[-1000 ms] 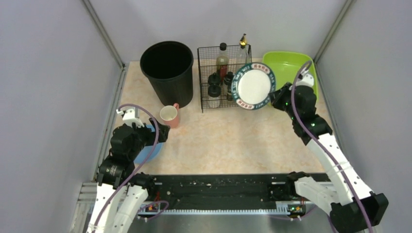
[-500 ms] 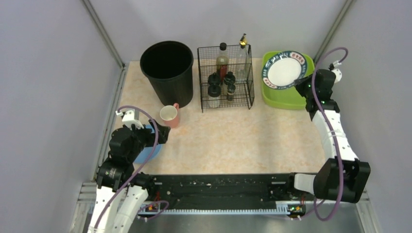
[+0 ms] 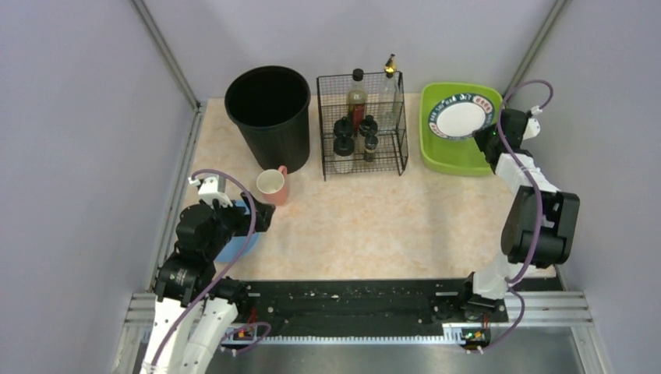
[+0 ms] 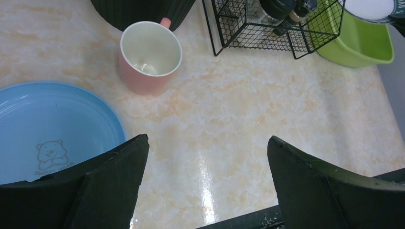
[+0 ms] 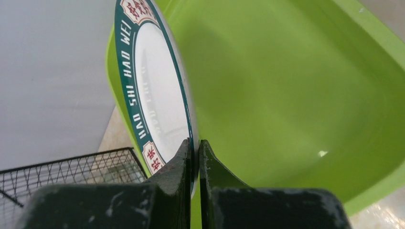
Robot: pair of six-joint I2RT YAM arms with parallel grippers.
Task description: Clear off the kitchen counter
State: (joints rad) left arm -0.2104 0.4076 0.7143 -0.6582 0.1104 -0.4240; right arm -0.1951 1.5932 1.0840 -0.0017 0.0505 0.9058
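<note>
My right gripper [image 3: 489,134] [image 5: 195,145] is shut on the rim of a white plate with a green lettered border [image 3: 463,115] [image 5: 157,90] and holds it over the lime-green tray [image 3: 436,152] [image 5: 296,86]. My left gripper [image 3: 259,216] [image 4: 205,157] is open and empty above the beige kitchen counter [image 3: 374,218] [image 4: 248,109]. A blue plate [image 3: 234,248] [image 4: 47,129] lies under its left finger. A pink mug [image 3: 272,185] [image 4: 149,55] stands upright just beyond it.
A black bin [image 3: 269,113] stands at the back left. A wire rack [image 3: 361,125] holding several bottles stands between the bin and the tray. A black rail [image 3: 351,300] runs along the front edge. Grey walls close both sides.
My right arm swung the plate from in front of the wire rack rightward and down over the green tray. The left arm has not moved.
</note>
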